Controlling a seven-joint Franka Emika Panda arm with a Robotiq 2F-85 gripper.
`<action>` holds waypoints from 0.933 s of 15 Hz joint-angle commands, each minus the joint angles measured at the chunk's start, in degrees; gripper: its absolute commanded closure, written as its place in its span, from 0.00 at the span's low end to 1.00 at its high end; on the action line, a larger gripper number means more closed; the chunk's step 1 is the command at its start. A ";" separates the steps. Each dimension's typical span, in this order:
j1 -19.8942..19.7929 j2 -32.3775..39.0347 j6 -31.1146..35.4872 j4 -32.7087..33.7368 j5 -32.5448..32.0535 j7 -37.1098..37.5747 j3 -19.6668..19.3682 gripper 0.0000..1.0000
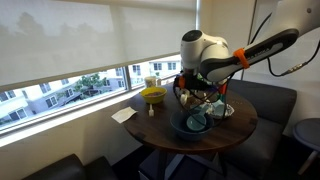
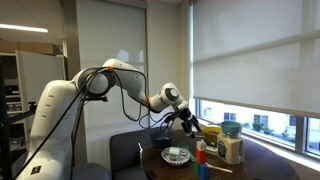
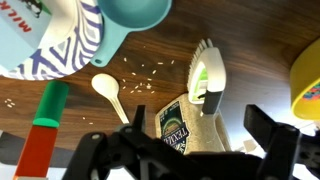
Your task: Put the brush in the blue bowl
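Note:
The brush [image 3: 207, 72] has a white and green head with a black handle. It lies on the dark round table, its handle next to a rice jar [image 3: 180, 128]. My gripper [image 3: 200, 135] is open directly above the handle, one finger on each side, not touching it. The blue bowl [image 3: 135, 12] sits at the top of the wrist view, beyond the brush. In both exterior views the gripper [image 1: 190, 92] [image 2: 188, 122] hovers low over the table. The bowl [image 1: 193, 123] lies just in front of it. The brush is hidden in the exterior views.
A white spoon [image 3: 108, 90] and scattered grains lie left of the brush. A red and green stack of blocks and a striped plate [image 3: 60, 40] are further left. A yellow bowl [image 3: 308, 85] [image 1: 153, 95] is on the right. Jars [image 2: 231, 148] stand on the table.

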 commanded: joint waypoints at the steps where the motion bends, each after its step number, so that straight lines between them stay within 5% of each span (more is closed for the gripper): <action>1: 1.39 2.90 5.12 2.45 -2.12 6.49 -2.20 0.00; 11: 0.84 7.94 10.93 4.83 -0.42 -5.13 -5.19 0.02; 14: 0.89 8.69 10.85 5.01 -0.10 -7.43 -5.61 0.33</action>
